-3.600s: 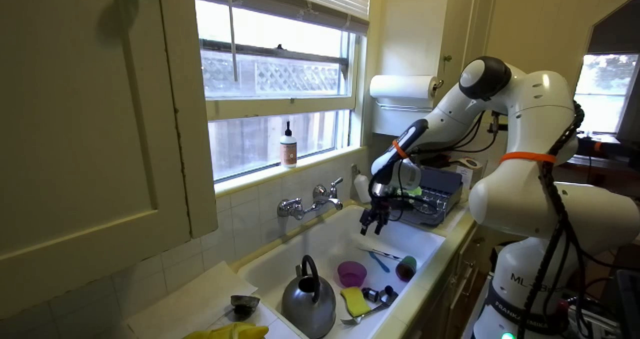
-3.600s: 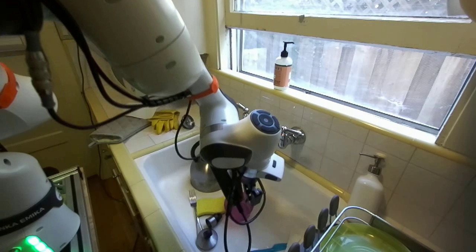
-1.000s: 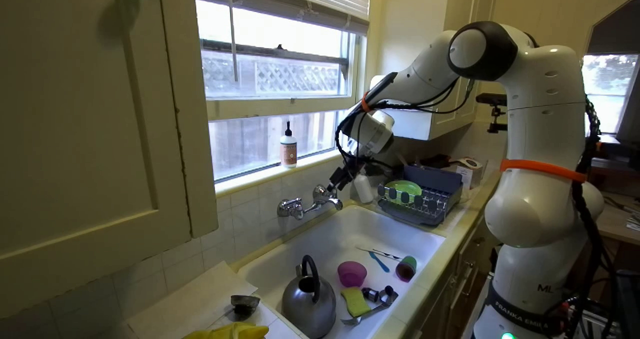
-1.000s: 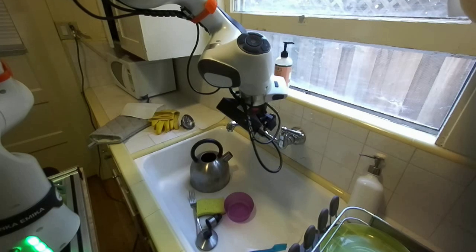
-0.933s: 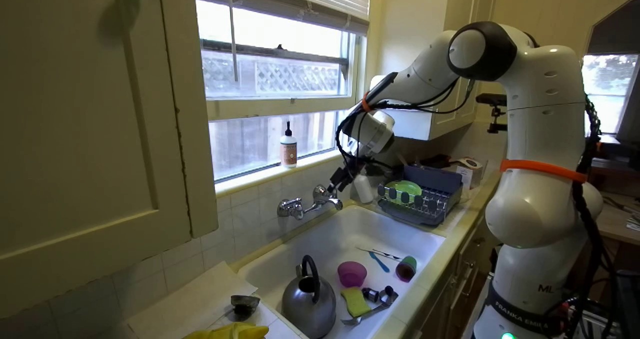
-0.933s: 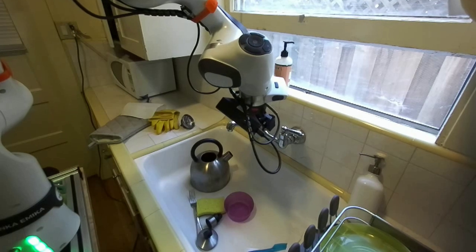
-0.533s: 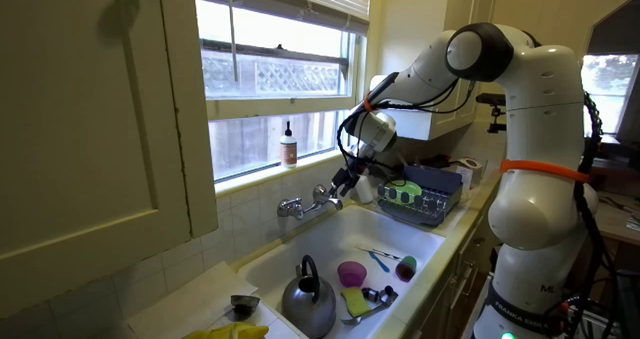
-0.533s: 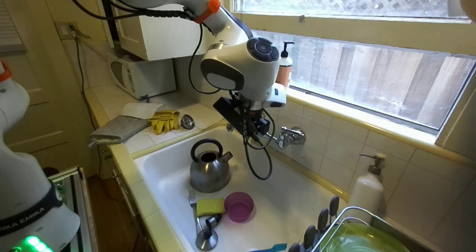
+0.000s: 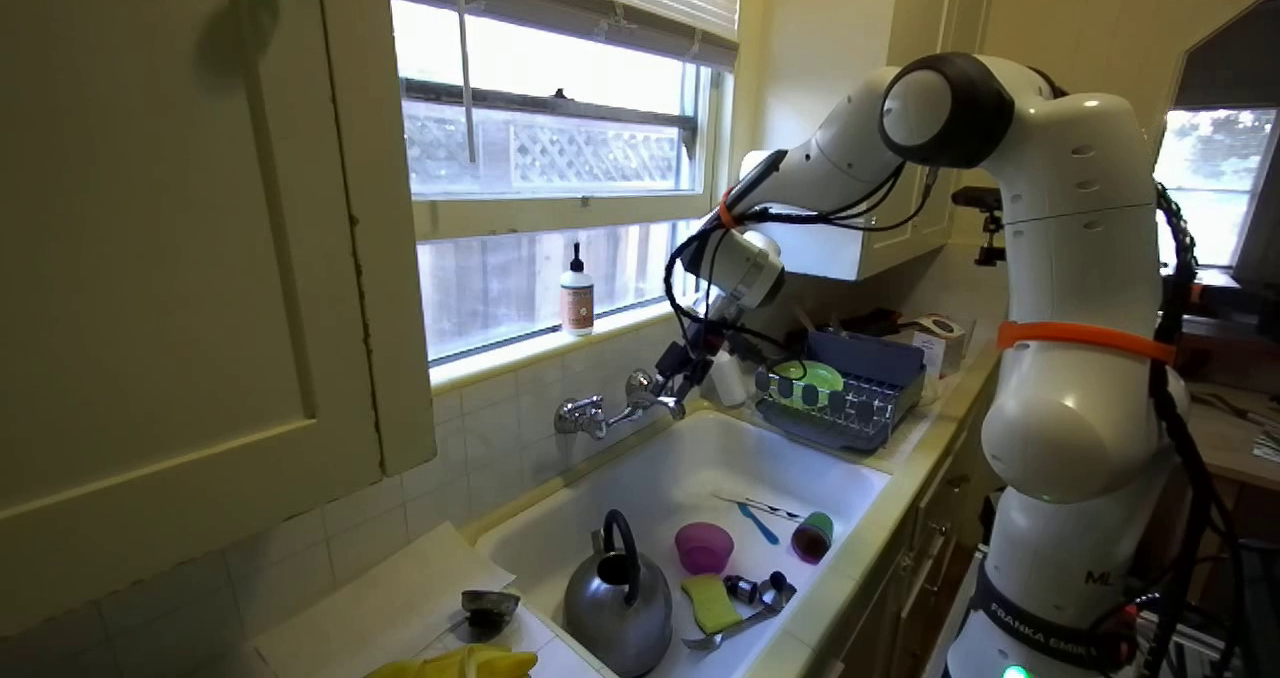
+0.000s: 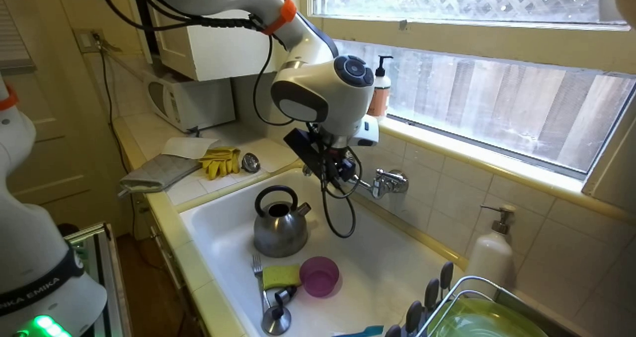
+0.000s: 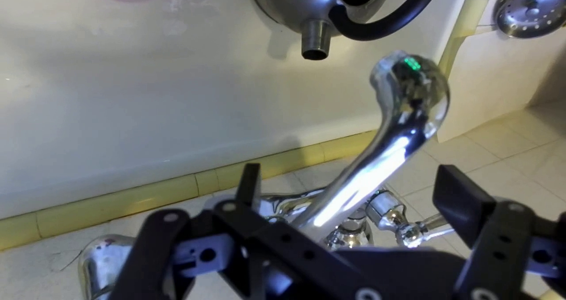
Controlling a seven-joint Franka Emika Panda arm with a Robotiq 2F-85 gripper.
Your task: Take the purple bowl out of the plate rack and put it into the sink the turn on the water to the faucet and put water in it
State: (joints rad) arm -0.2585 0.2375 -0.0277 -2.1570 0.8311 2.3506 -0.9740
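Tiled wall (image 10: 442, 203) backs the chrome faucet (image 11: 362, 176). The gripper (image 11: 349, 180) hangs there, jaws spread, holding nothing, the spout (image 11: 390, 149) showing between them in the wrist view. The purple bowl (image 9: 704, 548) sits in the sink (image 10: 387, 272), below and out from the faucet. Closing here might catch and swing the spout, sending any water wide of the bowl
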